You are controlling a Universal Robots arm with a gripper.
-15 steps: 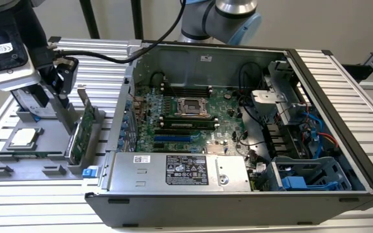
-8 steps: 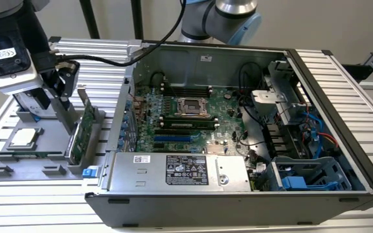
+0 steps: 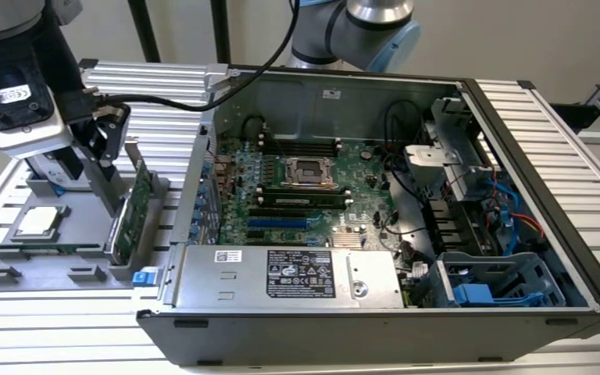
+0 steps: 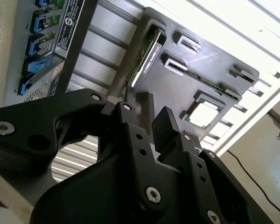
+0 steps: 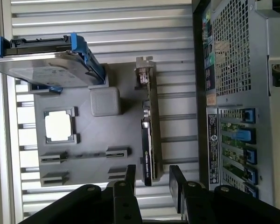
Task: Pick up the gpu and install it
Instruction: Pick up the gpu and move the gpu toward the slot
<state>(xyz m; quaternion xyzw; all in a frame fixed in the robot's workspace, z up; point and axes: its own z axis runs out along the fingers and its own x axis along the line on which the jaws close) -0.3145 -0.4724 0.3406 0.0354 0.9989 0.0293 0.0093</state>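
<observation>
The gpu (image 3: 133, 205) stands on edge in a slot of the grey parts holder (image 3: 81, 262), at the exterior view's left, next to the open computer case. In the first wrist view the gpu (image 5: 149, 140) shows edge-on, a thin black and green card with a silver bracket at its far end. My gripper (image 3: 110, 152) hangs just above the card's upper edge. The gripper (image 5: 153, 179) is open, one finger on each side of the card's line. Nothing is held. The second wrist view has the gpu (image 4: 147, 51) beyond the black fingers (image 4: 165, 126).
The holder also carries a square silver processor chip (image 5: 58, 126) and a hard drive in a blue frame (image 5: 46, 65). The case's metal side wall (image 3: 198, 180) rises close beside the gpu. Inside are the motherboard (image 3: 300, 187), blue slots (image 3: 279, 223) and a power supply (image 3: 279, 277).
</observation>
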